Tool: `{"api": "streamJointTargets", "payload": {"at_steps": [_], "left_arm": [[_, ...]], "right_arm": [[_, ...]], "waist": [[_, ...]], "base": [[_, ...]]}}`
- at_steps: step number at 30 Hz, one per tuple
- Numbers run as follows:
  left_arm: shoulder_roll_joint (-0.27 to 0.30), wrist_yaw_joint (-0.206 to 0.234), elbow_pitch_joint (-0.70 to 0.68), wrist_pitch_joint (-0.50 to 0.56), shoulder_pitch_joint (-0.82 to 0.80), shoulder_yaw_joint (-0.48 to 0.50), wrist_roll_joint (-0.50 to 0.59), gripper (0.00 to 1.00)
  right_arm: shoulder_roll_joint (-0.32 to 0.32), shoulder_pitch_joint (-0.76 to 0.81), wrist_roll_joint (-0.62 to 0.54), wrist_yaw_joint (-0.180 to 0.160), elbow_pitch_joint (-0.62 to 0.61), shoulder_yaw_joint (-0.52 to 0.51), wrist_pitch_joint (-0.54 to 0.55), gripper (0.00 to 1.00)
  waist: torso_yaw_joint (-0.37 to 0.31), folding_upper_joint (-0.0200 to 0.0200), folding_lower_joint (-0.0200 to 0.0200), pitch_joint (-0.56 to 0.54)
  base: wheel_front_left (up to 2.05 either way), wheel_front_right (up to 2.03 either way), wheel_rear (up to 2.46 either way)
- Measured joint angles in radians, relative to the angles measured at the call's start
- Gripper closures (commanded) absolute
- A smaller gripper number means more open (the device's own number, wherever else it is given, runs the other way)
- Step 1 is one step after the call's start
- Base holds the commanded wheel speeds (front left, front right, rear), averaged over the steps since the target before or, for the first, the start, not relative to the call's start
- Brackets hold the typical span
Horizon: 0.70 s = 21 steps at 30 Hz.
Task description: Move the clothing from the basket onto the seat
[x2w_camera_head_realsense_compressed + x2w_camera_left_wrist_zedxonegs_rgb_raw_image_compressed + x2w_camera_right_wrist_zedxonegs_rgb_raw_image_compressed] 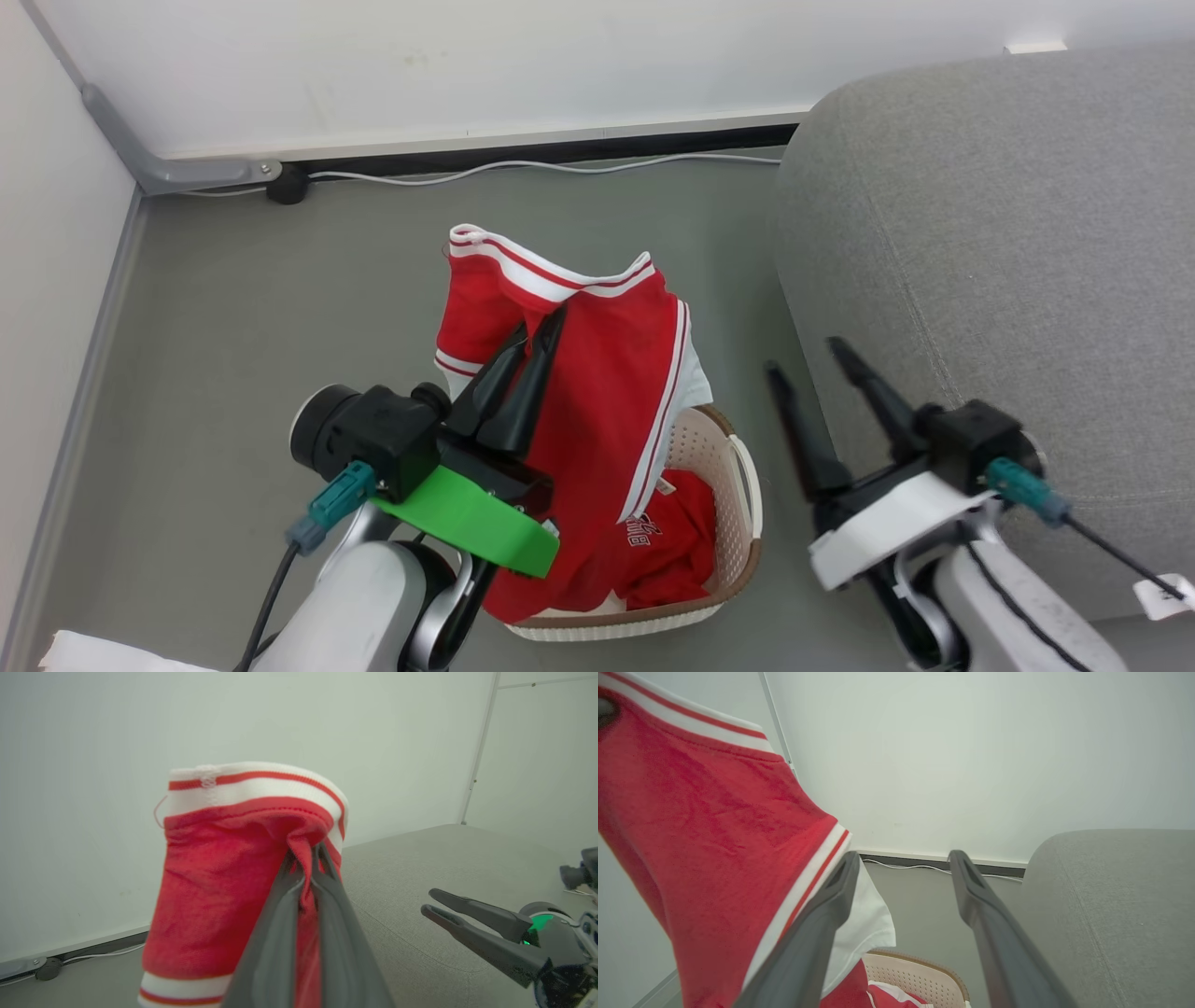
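Note:
My left gripper [541,331] is shut on a red garment with white stripe trim [597,373], holding it up above the cream basket [738,485]; its lower end still hangs into the basket. In the left wrist view the fingers [303,858] pinch the red cloth [219,882] just under its striped band. A second red garment with a white logo [663,551] lies inside the basket. My right gripper [808,359] stands open with nothing between its fingers, between the basket and the grey seat [1008,233]. The right wrist view shows the lifted garment [705,849], the basket rim [920,966] and the seat [1111,896].
A white wall with a dark skirting and a white cable [523,166] runs behind the basket. A grey conduit [140,149] runs down the left corner. Grey floor [261,308] lies to the left of the basket. A white tag [1162,593] hangs near my right wrist.

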Motion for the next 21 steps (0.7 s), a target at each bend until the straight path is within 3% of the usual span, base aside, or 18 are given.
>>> {"api": "streamJointTargets", "payload": {"at_steps": [10, 21], "left_arm": [[-0.003, 0.000, 0.000, 0.000, 0.000, -0.008, 0.000, 1.00], [-0.007, 0.000, 0.000, 0.000, -0.002, -0.023, 0.000, 1.00]], "right_arm": [[0.093, -0.020, -0.012, 0.091, -0.017, 0.159, 0.024, 0.00], [0.126, -0.074, -0.017, 0.113, 0.046, 0.217, 0.044, 0.00]], "waist": [[0.014, 0.0000, 0.0000, 0.002], [0.025, 0.0000, 0.0000, 0.009]], "base": [[0.00, 0.00, 0.00], [0.00, 0.00, 0.00]]}}
